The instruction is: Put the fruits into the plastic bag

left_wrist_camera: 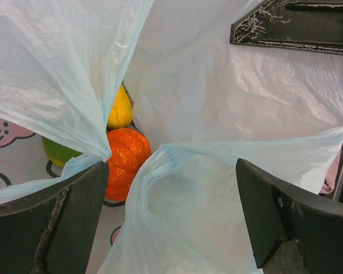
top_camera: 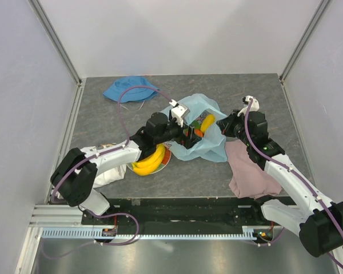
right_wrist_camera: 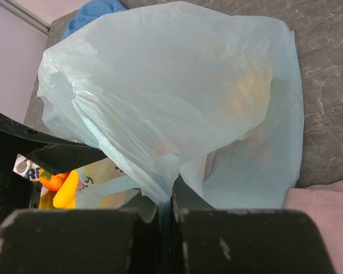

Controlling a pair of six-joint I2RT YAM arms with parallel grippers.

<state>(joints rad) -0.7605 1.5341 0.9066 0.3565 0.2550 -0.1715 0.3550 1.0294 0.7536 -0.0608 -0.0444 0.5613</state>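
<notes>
While my right gripper (right_wrist_camera: pixel 166 201) pinches the rim of the thin light-blue plastic bag (right_wrist_camera: pixel 177 97), fingers together on the film, my left gripper (left_wrist_camera: pixel 171 188) hangs at its mouth, fingers apart. A ribbed orange fruit (left_wrist_camera: pixel 126 162), a yellow fruit (left_wrist_camera: pixel 120 108) and a green fruit (left_wrist_camera: pixel 57 151) lie inside, just ahead. The yellow bananas (top_camera: pixel 150 161) lie outside beside my left forearm; I judge they come next, needing a wide mouth.

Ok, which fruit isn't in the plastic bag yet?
The yellow bananas, outside the plastic bag beside the left arm; the orange fruit, green fruit and small yellow fruit sit inside it.
</notes>
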